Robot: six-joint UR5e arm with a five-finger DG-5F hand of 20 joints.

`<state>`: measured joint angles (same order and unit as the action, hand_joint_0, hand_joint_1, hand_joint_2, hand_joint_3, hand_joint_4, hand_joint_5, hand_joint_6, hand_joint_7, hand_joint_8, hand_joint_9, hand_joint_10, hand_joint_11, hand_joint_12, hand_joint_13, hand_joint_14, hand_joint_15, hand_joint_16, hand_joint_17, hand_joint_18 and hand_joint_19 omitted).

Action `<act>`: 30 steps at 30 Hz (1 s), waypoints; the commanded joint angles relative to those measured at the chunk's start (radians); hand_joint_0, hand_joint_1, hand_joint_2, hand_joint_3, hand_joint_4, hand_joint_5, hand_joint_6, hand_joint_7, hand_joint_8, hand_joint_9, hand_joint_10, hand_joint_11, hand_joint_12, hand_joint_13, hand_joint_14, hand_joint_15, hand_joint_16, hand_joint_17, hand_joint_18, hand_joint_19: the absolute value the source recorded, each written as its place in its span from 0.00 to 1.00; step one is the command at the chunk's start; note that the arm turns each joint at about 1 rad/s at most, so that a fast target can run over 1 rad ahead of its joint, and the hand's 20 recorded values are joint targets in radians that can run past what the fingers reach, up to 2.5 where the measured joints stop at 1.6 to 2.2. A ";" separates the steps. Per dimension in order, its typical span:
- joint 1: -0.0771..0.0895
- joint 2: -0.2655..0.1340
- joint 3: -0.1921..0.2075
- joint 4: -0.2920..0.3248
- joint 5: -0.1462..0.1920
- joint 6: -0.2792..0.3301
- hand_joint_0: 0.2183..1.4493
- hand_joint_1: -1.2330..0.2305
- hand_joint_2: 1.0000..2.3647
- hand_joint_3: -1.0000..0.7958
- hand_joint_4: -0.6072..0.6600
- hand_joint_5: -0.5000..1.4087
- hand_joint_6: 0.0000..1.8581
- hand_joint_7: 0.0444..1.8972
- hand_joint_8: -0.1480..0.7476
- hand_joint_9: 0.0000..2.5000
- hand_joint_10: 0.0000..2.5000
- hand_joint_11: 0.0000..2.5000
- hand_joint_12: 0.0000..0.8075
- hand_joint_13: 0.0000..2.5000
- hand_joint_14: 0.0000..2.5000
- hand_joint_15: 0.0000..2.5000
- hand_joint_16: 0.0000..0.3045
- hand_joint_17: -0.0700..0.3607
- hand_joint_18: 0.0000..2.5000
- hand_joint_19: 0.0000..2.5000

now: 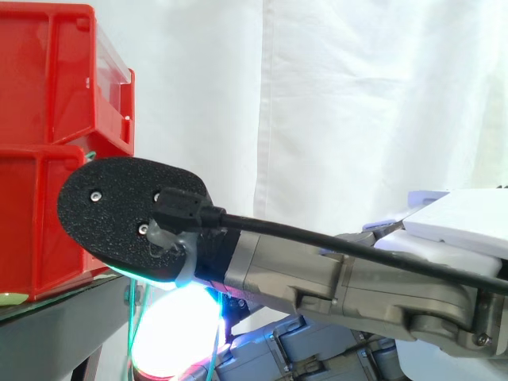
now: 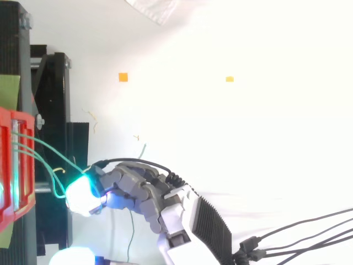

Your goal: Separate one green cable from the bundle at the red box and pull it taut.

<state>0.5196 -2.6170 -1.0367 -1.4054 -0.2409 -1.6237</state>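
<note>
**Top view.** You see the hand (image 2: 138, 190) entering from the lower edge and reaching left toward the red box (image 2: 8, 193) at the left margin. Its fingers are curled, and the glowing white-cyan fingertips (image 2: 83, 196) are closed narrowly on a green cable (image 2: 55, 153). That cable runs nearly straight from the box to the pads. The rest of the bundle (image 2: 25, 149) leaves the same box, and one strand sags in a slack loop just beside the fingertips. The box sits on a black stand (image 2: 52, 110). The floor (image 2: 248, 138) is plain white and carries two small orange squares (image 2: 122, 77), well apart.

**Side view.** Here the hand (image 1: 317, 278) comes in from the right, level with the two stacked red bins (image 1: 48, 95) on the stand's grey shelf (image 1: 63, 317). A black textured finger back lies nearest you, with a bright pad (image 1: 171, 337) glowing beneath it. Thin green strands hang beside that pad. A white curtain (image 1: 357, 103) closes the background.
</note>
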 commanded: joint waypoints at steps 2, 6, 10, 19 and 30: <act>-0.001 0.000 -0.005 0.006 0.000 -0.001 0.18 0.38 0.00 0.28 0.63 0.22 0.41 0.48 0.53 0.44 0.01 0.33 0.47 0.33 0.01 0.26 0.20 0.48 0.24 0.23; 0.000 0.000 -0.010 0.011 0.000 -0.004 0.17 0.43 0.00 0.28 0.61 0.23 0.42 0.47 0.52 0.50 0.01 0.34 0.48 0.36 0.01 0.26 0.20 0.48 0.26 0.23; 0.000 0.000 -0.013 0.019 -0.001 -0.008 0.16 0.53 0.00 0.28 0.60 0.24 0.42 0.47 0.52 0.55 0.01 0.34 0.50 0.39 0.01 0.27 0.20 0.49 0.29 0.24; 0.000 0.000 -0.020 0.036 0.000 -0.016 0.22 0.72 0.00 0.28 0.60 0.27 0.37 0.55 0.46 0.64 0.01 0.35 0.46 0.44 0.01 0.28 0.18 0.44 0.31 0.26; 0.007 0.000 -0.069 0.079 -0.001 -0.030 0.20 0.81 0.00 0.28 0.60 0.28 0.36 0.57 0.47 0.67 0.01 0.35 0.48 0.47 0.01 0.28 0.18 0.45 0.33 0.27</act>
<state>0.5220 -2.6170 -1.0870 -1.3551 -0.2423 -1.6416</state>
